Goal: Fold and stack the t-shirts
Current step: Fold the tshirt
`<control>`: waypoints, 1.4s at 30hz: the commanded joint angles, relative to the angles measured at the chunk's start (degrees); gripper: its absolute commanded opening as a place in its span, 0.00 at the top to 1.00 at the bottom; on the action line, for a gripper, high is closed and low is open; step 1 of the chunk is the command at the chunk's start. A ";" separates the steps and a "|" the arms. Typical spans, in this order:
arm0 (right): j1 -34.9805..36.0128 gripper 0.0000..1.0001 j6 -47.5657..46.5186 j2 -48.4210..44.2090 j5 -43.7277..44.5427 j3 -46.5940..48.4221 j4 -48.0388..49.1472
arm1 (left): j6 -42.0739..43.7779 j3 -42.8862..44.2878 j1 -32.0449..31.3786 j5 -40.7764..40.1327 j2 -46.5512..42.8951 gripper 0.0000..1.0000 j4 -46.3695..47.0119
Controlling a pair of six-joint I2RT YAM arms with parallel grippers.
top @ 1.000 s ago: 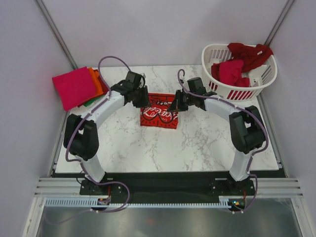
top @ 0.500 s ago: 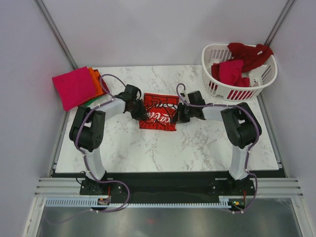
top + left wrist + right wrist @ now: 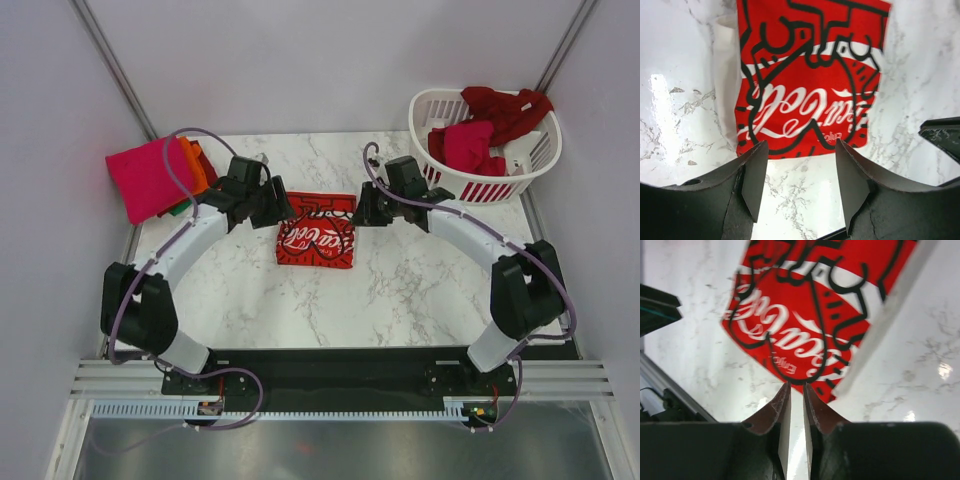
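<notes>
Coca-Cola t-shirt [image 3: 318,242] lies mid-table [image 3: 400,290], folded to a flat rectangle, script up, clear of both tools. Left tool [image 3: 800,147] sits by its far-left corner, fingers well apart, empty. Right tool [image 3: 796,387] sits by the far-right corner, fingers only a slit apart, table showing through the gap, nothing pinched.

Far-left corner: folded stack with magenta t-shirt [image 3: 148,178] on top and the edges of orange t-shirt, red t-shirt and green t-shirt [image 3: 180,208] showing beneath. Far right: laundry basket [image 3: 495,188] holds crimson t-shirt [image 3: 468,145], and dark red t-shirt [image 3: 505,108] is draped over the rim, both unfolded.

My read: four stacked, one folded but not yet stacked, at least two untouched. Past halfway.
</notes>
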 commanded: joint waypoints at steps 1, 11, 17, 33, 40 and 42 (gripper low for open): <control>3.67 0.78 0.71 -4.00 -2.38 2.47 -1.37 | 1.40 1.18 -1.02 -1.62 -4.93 0.37 -2.51; 7.63 0.89 3.88 4.34 -6.78 -1.66 7.25 | -1.06 -9.20 -1.55 1.81 -3.45 0.50 3.19; 5.97 0.93 1.42 10.67 -5.20 -5.35 9.00 | -1.50 -12.28 -1.55 1.38 2.87 0.50 9.87; 3.59 0.86 -3.85 5.85 4.19 -15.82 3.93 | -3.00 -17.38 -1.46 -3.28 2.98 0.57 3.74; 9.39 0.41 -6.49 -6.98 28.19 -2.57 -16.54 | 2.27 -11.25 -2.16 -16.27 -13.19 0.44 -1.28; 9.48 0.36 -6.84 -8.04 32.05 -0.79 -19.19 | 4.38 -6.86 -1.90 -18.04 -13.56 0.38 -1.11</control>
